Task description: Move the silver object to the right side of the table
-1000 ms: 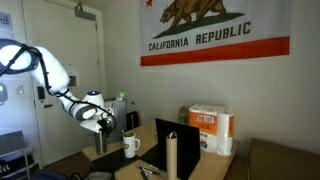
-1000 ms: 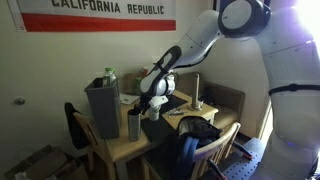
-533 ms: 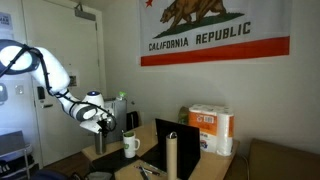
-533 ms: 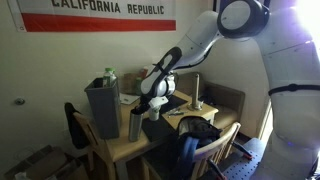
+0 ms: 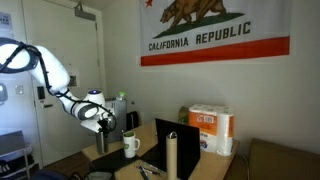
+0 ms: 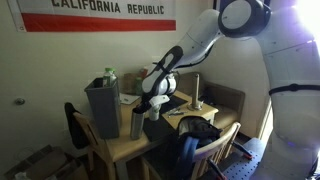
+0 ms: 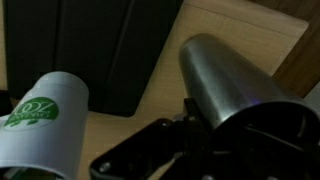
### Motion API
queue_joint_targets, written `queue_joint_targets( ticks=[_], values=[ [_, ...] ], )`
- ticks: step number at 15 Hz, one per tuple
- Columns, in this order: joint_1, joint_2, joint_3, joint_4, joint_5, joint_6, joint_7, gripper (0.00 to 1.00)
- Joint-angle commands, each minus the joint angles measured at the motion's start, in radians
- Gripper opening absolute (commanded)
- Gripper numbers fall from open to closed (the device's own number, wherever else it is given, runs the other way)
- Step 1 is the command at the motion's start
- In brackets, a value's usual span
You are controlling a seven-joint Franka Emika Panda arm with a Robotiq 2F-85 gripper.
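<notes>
Gripping the silver object [image 6: 137,125] near its top, the tool [image 6: 146,108] is clenched around it; the wrist view shows the cylinder close against the tool. In an exterior view the object is upright over the bench's [image 6: 125,152] near left part, just right of a grey box [image 6: 103,108]. A white mug [image 7: 45,118] is beside it.

A white wall [image 5: 120,75] carries a California Republic flag [image 5: 215,32], with a pale door [image 5: 80,60] beside it. A brown seat [image 5: 285,160], possibly a sofa, sits low in the corner. In an exterior view, a wooden chair [image 6: 228,135] stands in dim light [image 6: 300,12].
</notes>
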Motion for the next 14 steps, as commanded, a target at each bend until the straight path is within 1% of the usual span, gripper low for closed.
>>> queue_joint_targets(
  ticks=[1, 3, 5, 7, 9, 12, 14],
  values=[
    [-0.027, -0.122, -0.008, -0.029, -0.006, -0.126, 0.016, 0.05],
    [-0.060, -0.196, -0.014, -0.046, 0.016, -0.207, -0.010, 0.05],
    [-0.086, -0.268, -0.039, -0.046, 0.027, -0.306, -0.018, 0.05],
    [-0.093, -0.326, -0.098, -0.036, -0.024, -0.423, 0.025, 0.05],
    [-0.103, -0.356, -0.154, -0.023, -0.081, -0.501, 0.059, 0.05],
    [-0.133, -0.370, -0.229, -0.015, -0.155, -0.564, 0.119, 0.05],
    [-0.157, -0.363, -0.270, -0.019, -0.202, -0.557, 0.163, 0.05]
  ],
)
